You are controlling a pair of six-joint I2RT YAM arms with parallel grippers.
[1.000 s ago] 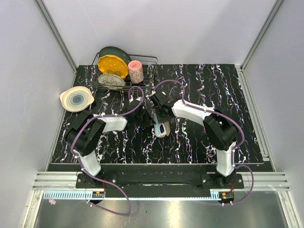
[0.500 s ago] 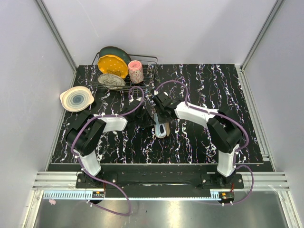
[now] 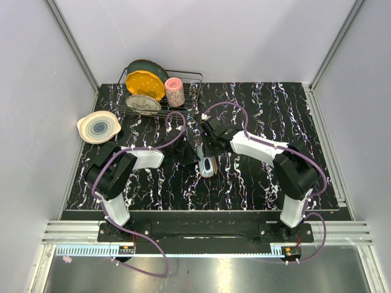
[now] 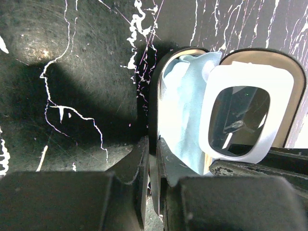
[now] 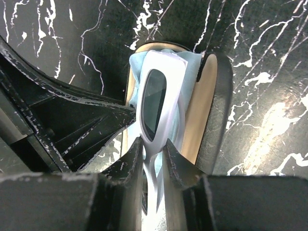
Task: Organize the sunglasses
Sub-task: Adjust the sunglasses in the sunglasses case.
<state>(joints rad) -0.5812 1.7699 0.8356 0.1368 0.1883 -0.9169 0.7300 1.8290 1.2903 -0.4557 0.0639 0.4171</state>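
Whitish thick-framed sunglasses (image 5: 156,101) — dark lenses — over light-blue cloth (image 4: 180,101) in black case (image 5: 220,115)

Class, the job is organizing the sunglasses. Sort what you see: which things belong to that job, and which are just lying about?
Job: sunglasses, glasses case, blue cloth.
Lying about: dish rack, yellow plate, pink cup, bowl.

The sunglasses (image 5: 156,103) lie on the cloth (image 4: 180,110) inside the open case (image 5: 219,120) (mid-surface (image 3: 256,177)). The left claw (image 4: 153,159) is at its left wall, the right claw (image 5: 154,163) behind. A rack (image 3: 197,91) stands back left, with a bowl (image 3: 98,127) before it at the left edge.
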